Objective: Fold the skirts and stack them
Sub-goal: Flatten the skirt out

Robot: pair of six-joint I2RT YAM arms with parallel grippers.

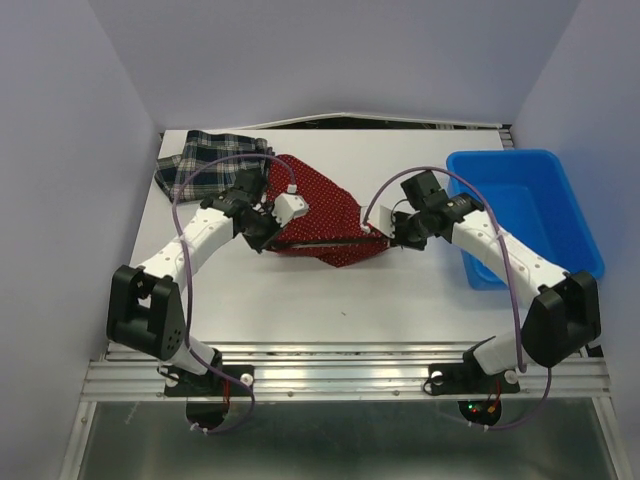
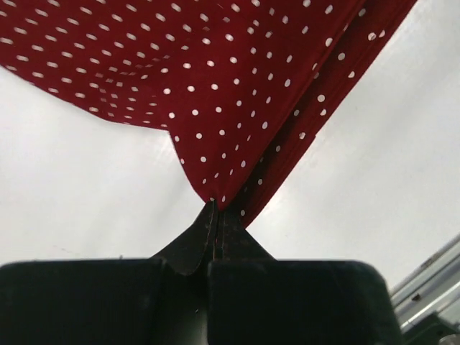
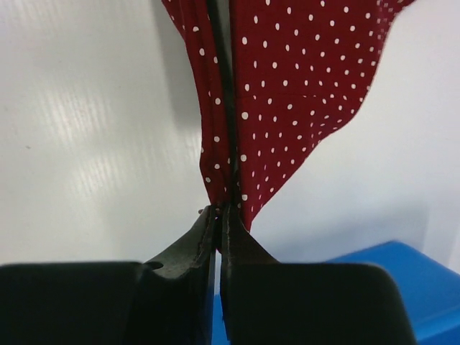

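The red polka-dot skirt [image 1: 320, 205] hangs stretched between my two grippers above the middle of the table. My left gripper [image 1: 268, 237] is shut on its left corner, seen in the left wrist view [image 2: 215, 205] with the red cloth [image 2: 230, 79] fanning out from the tips. My right gripper [image 1: 385, 235] is shut on its right corner, seen in the right wrist view [image 3: 221, 208] with the cloth [image 3: 287, 86] hanging from the tips. The plaid skirt [image 1: 205, 160] lies flat at the far left of the table, partly under the red skirt's edge.
A blue plastic bin [image 1: 525, 215] stands at the right side of the table, close to my right arm; its rim shows in the right wrist view [image 3: 410, 287]. The white table [image 1: 300, 300] has a metal rail along its near edge.
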